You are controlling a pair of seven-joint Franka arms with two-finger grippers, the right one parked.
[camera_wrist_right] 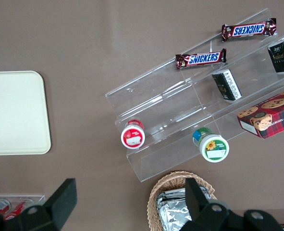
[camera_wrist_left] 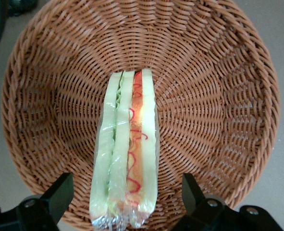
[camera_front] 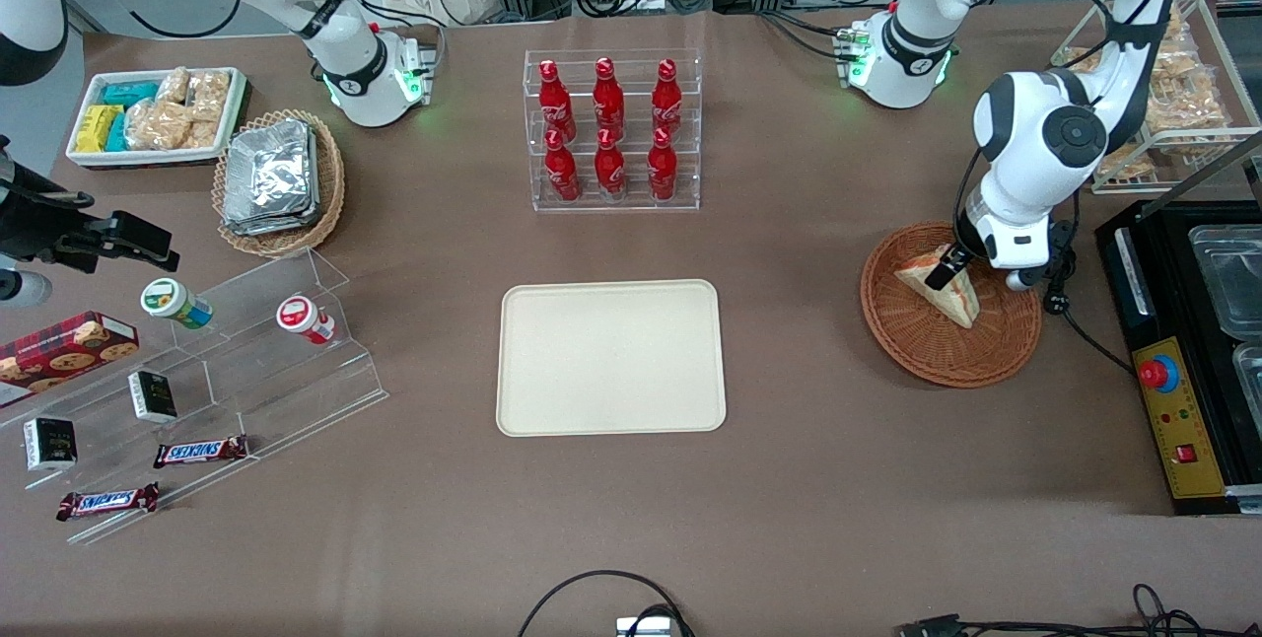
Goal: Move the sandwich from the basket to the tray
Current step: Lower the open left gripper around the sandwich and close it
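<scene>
1. The tray (camera_front: 610, 358) lies flat on the table (camera_front: 789, 479), nearest the front camera among the task's things, and nothing is seen on it.
2. The basket (camera_front: 907, 346) is set toward the working arm's end of the table, well apart from the tray.
3. The sandwich (camera_front: 942, 289) is found inside the basket, standing on edge, wrapped in clear film that catches the light.
4. In the wrist view the layers of the sandwich (camera_wrist_left: 127, 154) are shown: pale bread, green filling, orange filling with red streaks.
5. The claw (camera_wrist_left: 125, 199) is held spread wide, one finger on each side of the sandwich, with gaps left on both sides; nothing is pinched.
6. The sandwich is judged light and soft, easily crushed, and the film is probably slippery.
7. Hold is best taken across the two flat bread faces, near the middle, with gentle pressure.
</scene>
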